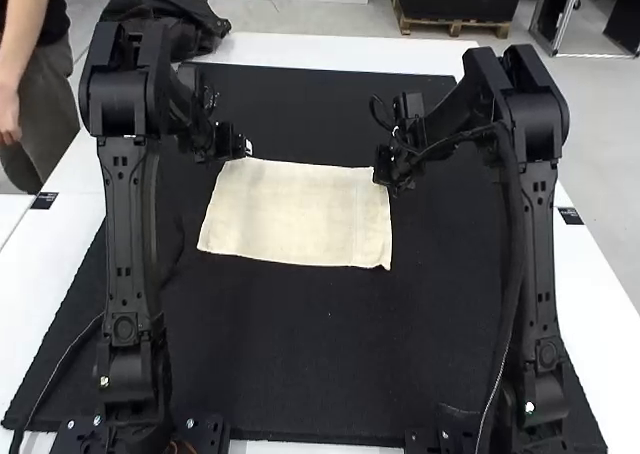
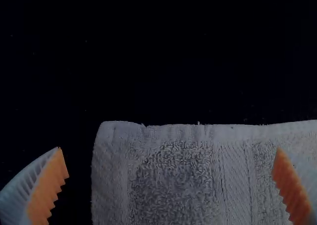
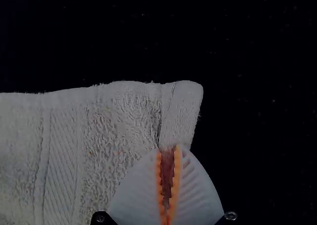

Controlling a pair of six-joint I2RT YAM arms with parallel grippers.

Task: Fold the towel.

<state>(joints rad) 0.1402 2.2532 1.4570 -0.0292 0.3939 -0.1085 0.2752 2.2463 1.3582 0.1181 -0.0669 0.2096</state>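
White ribbed fingers with orange pads (image 3: 136,195) on my right gripper (image 3: 168,148) pinch the side edge of the cream terry-cloth towel (image 1: 300,214) near its far right corner. It lies flat on the black cloth mat (image 1: 300,354). My left gripper (image 2: 169,149) is spread wide at the far left corner; I'd best lower it and nip only that edge, then lift both corners level, lightly taut, so the fold stays square.
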